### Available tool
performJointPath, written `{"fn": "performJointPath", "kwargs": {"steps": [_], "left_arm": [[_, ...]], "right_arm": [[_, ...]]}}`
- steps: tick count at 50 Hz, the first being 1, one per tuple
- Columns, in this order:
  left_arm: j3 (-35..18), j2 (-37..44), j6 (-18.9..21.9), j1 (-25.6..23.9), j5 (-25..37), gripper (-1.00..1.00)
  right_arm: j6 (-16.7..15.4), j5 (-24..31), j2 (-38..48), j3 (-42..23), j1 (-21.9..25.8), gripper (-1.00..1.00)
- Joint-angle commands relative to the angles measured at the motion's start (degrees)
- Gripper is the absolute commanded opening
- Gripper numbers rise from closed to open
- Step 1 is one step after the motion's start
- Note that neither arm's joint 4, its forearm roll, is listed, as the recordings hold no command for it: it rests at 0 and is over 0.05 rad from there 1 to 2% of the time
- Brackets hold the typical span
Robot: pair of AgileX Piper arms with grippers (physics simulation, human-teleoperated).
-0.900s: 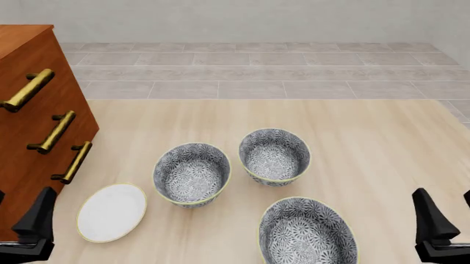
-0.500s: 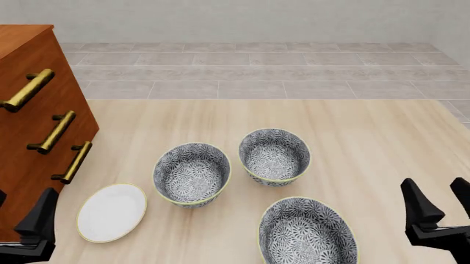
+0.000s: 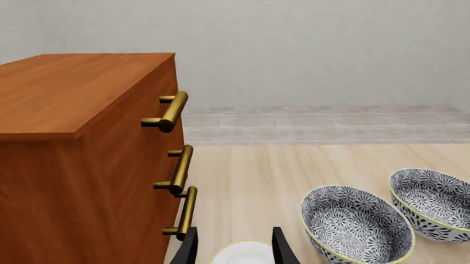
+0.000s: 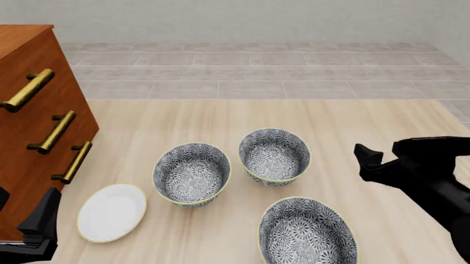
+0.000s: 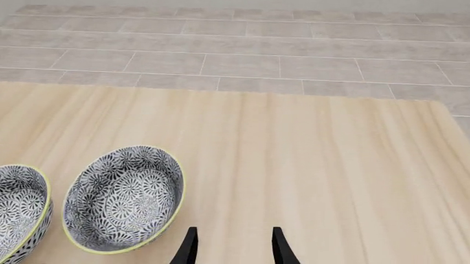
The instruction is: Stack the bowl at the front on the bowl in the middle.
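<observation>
Tabletop [image 4: 220, 121]: pale wood. Wooden cabinet [image 4: 29, 110], brass handles, far left. Front bowl [image 4: 309, 234] at near edge; middle bowl [image 4: 191, 174] beside a third bowl [image 4: 274, 156]. White plate [image 4: 111, 212] left. Right pincer [image 5: 231, 247] fingers apart; left pincer [image 3: 233, 247] apart, over plate.

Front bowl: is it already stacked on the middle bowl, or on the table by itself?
By itself. The front bowl sits upright and empty on the table, apart from the middle bowl.
</observation>
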Motion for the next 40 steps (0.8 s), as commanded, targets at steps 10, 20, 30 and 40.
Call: {"fn": "performJointPath", "kwargs": {"steps": [10,20,30,40], "left_arm": [[-0.02,-0.41,-0.24,0.08,0.08,1.0],[-0.04,-0.32,-0.19,0.11,-0.13,1.0],[-0.09,-0.83,-0.52,0.33,0.17,1.0],[-0.12,-0.84,-0.43,0.26,0.24,1.0]], "right_arm": [[2.22,6.7,16.26,-11.2,4.37,1.0],[5.3,9.57,19.96,-14.79,6.21,1.0],[7.1,10.97,24.19,-17.94,7.8,1.0],[8.68,11.3,28.3,-20.43,9.15,1.0]]}}
